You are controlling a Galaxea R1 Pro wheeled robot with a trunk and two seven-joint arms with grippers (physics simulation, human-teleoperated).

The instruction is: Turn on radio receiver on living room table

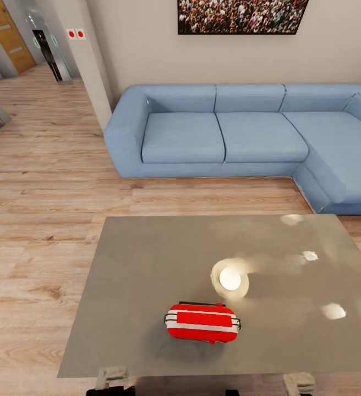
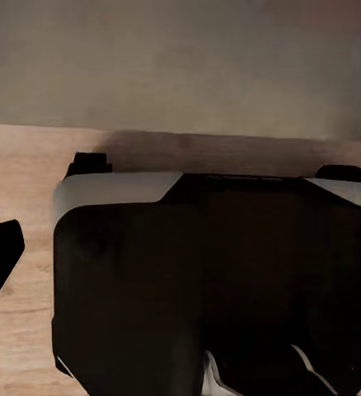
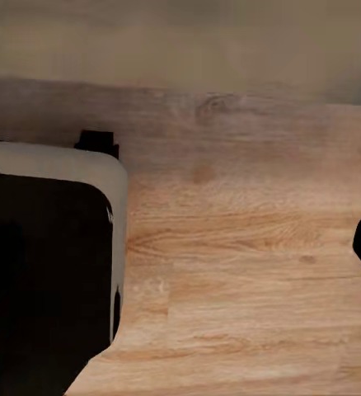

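The radio lies on the grey table, near its front edge and just in front of a bright lamp reflection in the glossy top. Beyond the table stands a blue sofa on the wood floor, under a crowd picture. Both wrist views show the dark robot base over floor planks; whether either gripper is spread or closed cannot be told.

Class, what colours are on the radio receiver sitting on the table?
The radio receiver is red with a white or silver band along its body, seen best in the head view.
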